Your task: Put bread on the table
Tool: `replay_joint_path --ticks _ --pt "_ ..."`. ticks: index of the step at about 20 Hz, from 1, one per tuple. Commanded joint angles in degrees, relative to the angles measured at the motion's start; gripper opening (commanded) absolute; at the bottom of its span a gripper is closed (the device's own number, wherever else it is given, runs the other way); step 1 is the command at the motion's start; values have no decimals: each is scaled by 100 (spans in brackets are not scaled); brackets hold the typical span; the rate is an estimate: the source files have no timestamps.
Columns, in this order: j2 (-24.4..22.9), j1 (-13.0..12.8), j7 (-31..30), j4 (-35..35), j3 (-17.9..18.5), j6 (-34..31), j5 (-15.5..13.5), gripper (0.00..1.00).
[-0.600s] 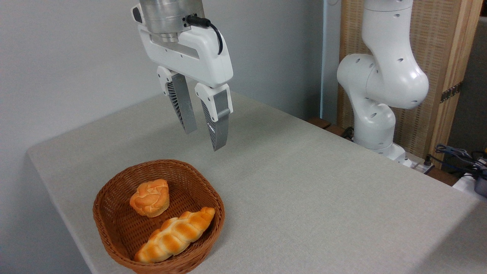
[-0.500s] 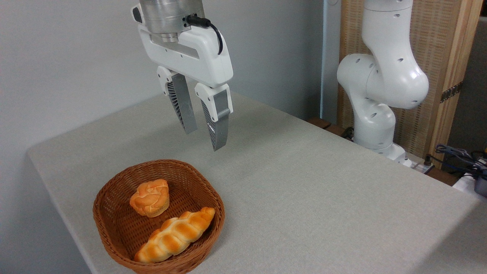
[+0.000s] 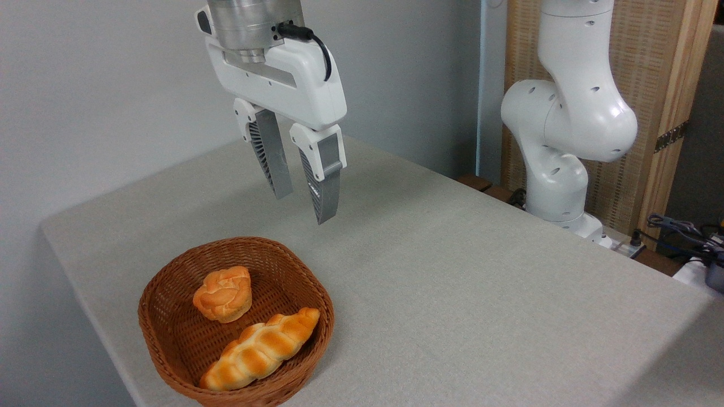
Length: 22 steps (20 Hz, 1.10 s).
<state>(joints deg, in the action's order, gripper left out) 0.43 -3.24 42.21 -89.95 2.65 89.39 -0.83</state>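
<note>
The bread (image 3: pixel 223 294), a small round orange-golden bun with a knotted top, lies inside a brown wicker basket (image 3: pixel 169 282) at the front left of the table (image 3: pixel 452 282), which is covered in light grey-beige fabric. My gripper (image 3: pixel 304 208) hangs in the air above and behind the basket's far right rim, well clear of the bun. Its two grey ribbed fingers point down with a gap between them and hold nothing, so it is open.
A long braided golden loaf (image 3: pixel 260 349) lies in the basket in front of the bun. The arm's white base (image 3: pixel 560 169) stands at the table's far right edge. Cables (image 3: pixel 687 232) lie at the far right. A grey wall runs behind the table.
</note>
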Motion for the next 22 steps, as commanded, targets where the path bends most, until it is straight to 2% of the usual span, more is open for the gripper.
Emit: replay_joint_path --ticks 1,6,7,9,11,16,19,22 --pt "-34 -45 85 66 78 -141 -102 100" --pt "-25 -97 68 48 8 -72 -110 100" --pt "10 -98 68 39 -1 16 -206 100" --pt "19 -246 68 -144 -10 628 -714 100" --pt "27 -291 68 -338 -36 1209 -980 100" --pt "98 -352 94 -882 -256 2809 -1191 100" --pt "142 -370 217 -1392 -536 3364 -1131 100" --pt "203 -396 918 -1867 -651 3760 -1139 100"
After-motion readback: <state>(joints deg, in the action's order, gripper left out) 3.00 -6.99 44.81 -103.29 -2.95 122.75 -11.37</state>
